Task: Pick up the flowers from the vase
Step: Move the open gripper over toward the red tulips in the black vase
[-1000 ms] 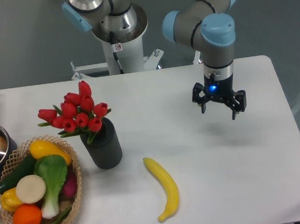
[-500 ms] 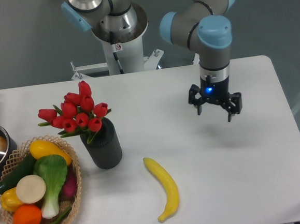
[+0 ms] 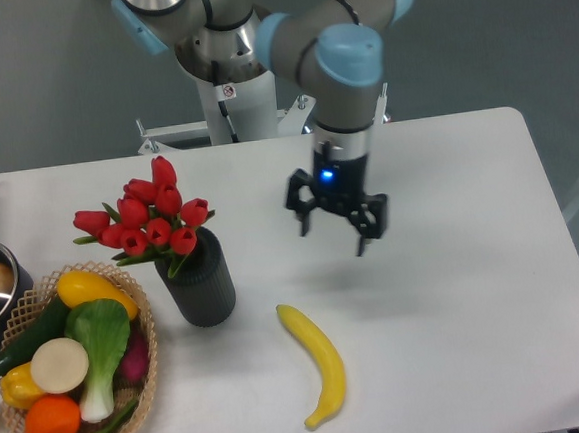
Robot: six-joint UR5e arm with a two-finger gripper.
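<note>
the flowers (image 3: 152,215) stand in the vase (image 3: 198,280), left of centre on the table (image 3: 457,304). gripper (image 3: 333,234) hangs well right of them, jaws apart, holding nothing. a banana (image 3: 318,363) lies below-right; a produce basket (image 3: 143,363) sits just beside the vase.

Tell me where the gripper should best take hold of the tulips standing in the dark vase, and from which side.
Probably low on the bunch, where the flowers narrow just above the mouth of the vase. The red heads fan out wide, so pinching there would crush them. The open gripper is off to the right above the table, so approaching from that side and lifting straight up looks simplest.
</note>
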